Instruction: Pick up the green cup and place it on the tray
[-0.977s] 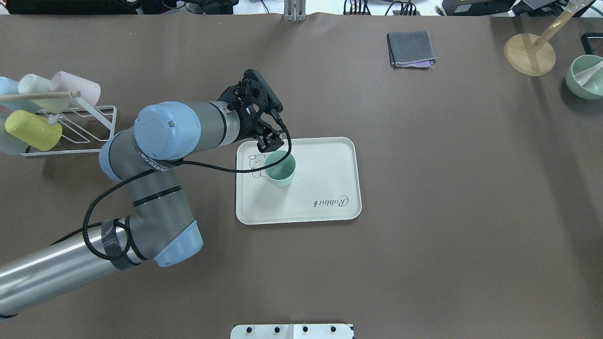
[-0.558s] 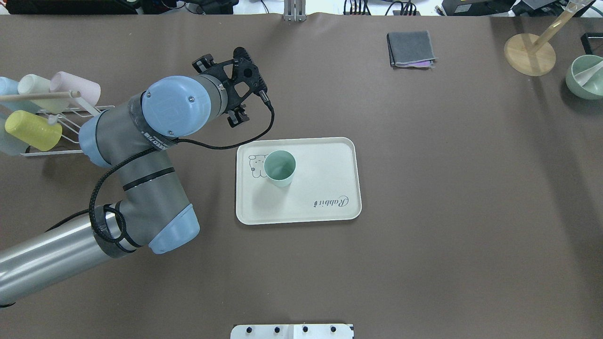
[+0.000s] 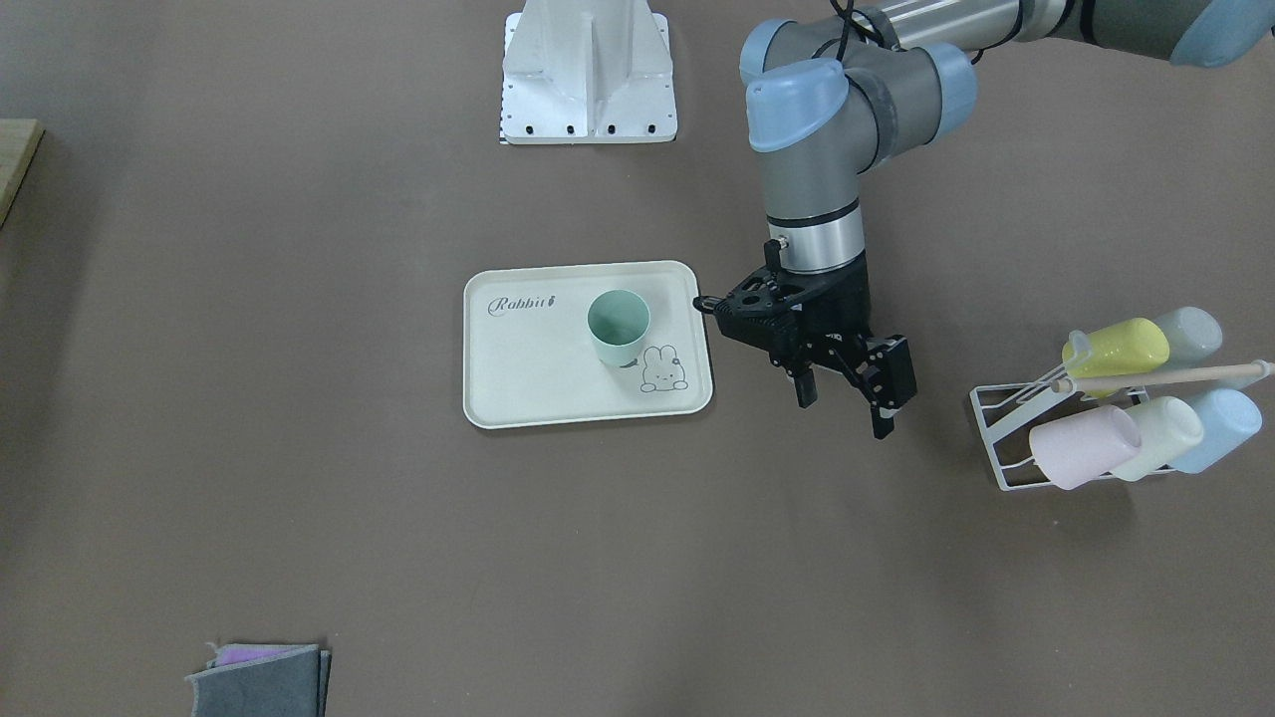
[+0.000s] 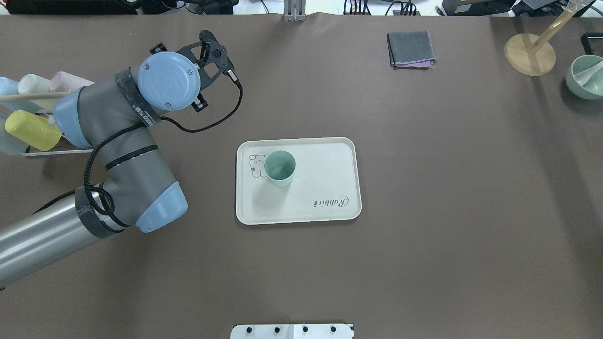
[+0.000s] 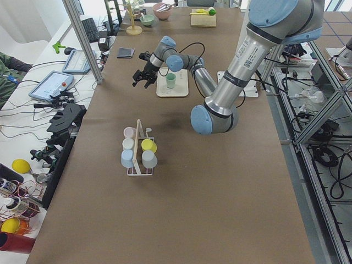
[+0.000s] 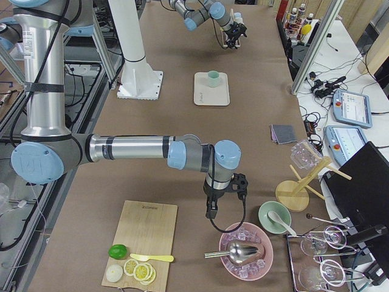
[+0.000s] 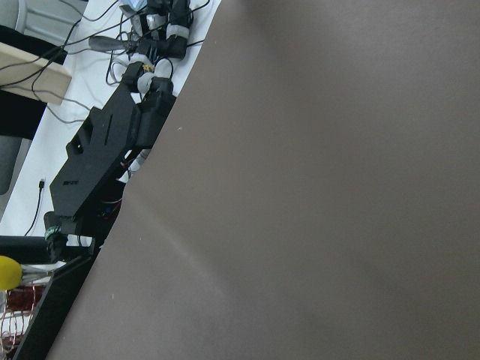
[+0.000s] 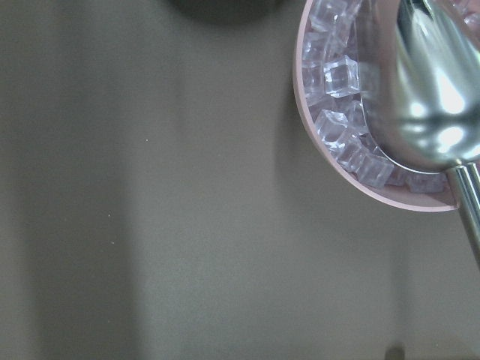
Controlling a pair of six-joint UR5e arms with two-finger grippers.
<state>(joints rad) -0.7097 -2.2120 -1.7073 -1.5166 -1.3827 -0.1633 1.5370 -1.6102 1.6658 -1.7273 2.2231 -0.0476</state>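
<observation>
On tray [image 3: 518, 388] marked "Rabbit": green cup [image 3: 618, 327] upright. Left end effector [image 3: 845, 408] wide, empty, off tray. Right end effector [image 6: 214, 208]: wide, empty.

mint-green cup [image 4: 280, 168], cream tray [image 4: 325, 165], brown table [image 4: 447, 197]

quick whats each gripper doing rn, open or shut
Left gripper: open, holding nothing.
Right gripper: open, holding nothing.

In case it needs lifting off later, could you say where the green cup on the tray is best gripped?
Probably at the rim of the green cup, from above, jaws astride one wall: it stands upright, mouth open, with bare tray all round.
</observation>
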